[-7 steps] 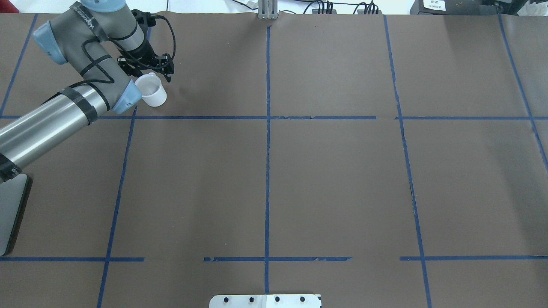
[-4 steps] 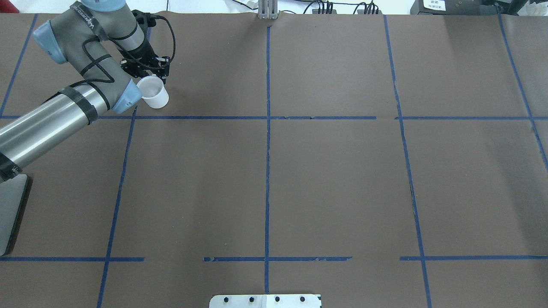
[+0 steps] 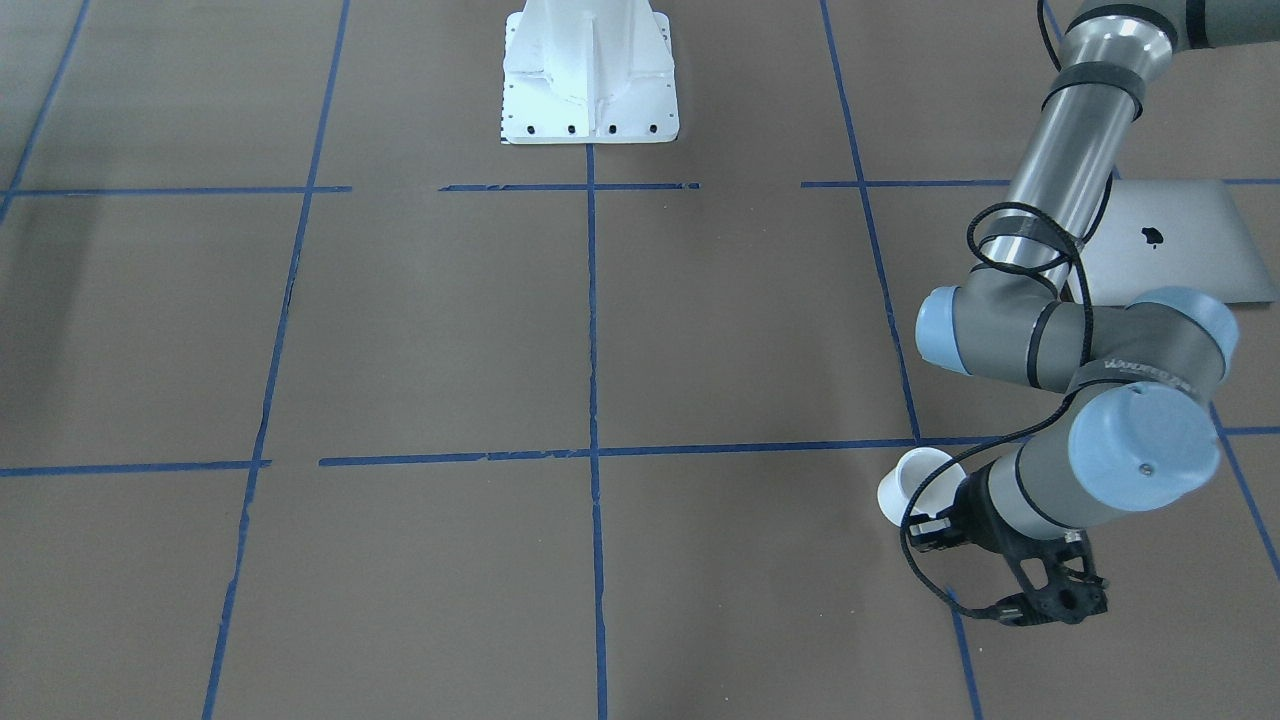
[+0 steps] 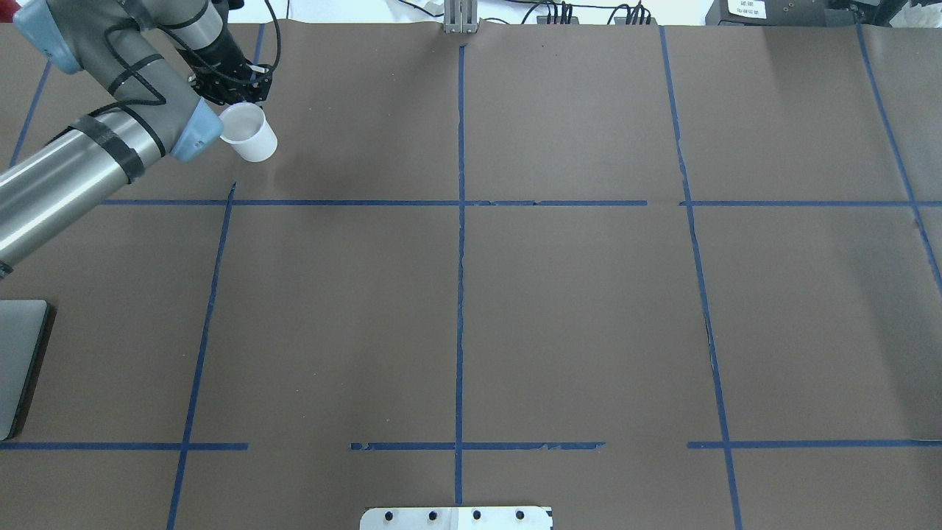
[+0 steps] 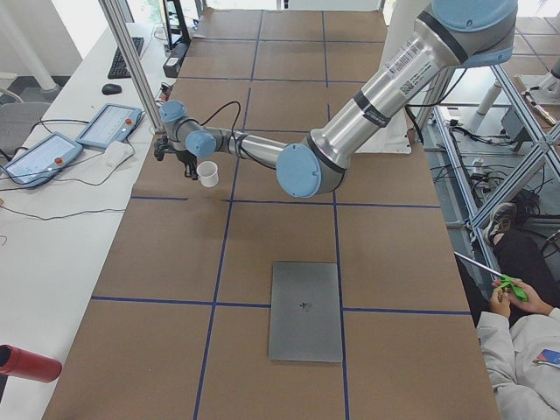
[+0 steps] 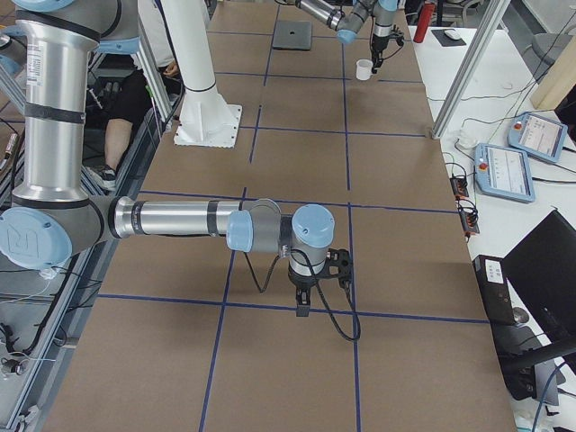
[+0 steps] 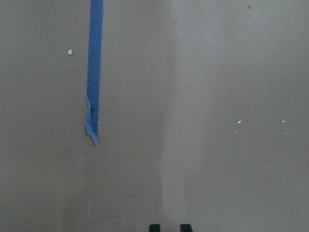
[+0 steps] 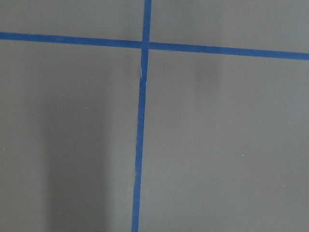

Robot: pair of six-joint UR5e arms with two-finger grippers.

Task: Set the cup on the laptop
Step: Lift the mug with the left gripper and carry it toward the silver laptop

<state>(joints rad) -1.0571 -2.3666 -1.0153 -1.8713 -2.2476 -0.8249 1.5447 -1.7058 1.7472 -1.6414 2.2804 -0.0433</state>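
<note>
Left gripper (image 4: 246, 96) clamps the small white cup (image 4: 249, 134) at its far edge. Thin plastic: light, probably slick and crushable, best held gently. Right gripper (image 6: 301, 304): empty, opening unclear.

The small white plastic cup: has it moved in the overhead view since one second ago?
Yes. The small white plastic cup has moved up the view and slightly left, farther from the horizontal blue tape line.

Left arm (image 4: 66, 184): silver tubes (image 3: 1065, 170), grey joints (image 3: 1010, 335), light-blue caps (image 3: 1140, 445), looping black cable (image 3: 970, 238).
</note>
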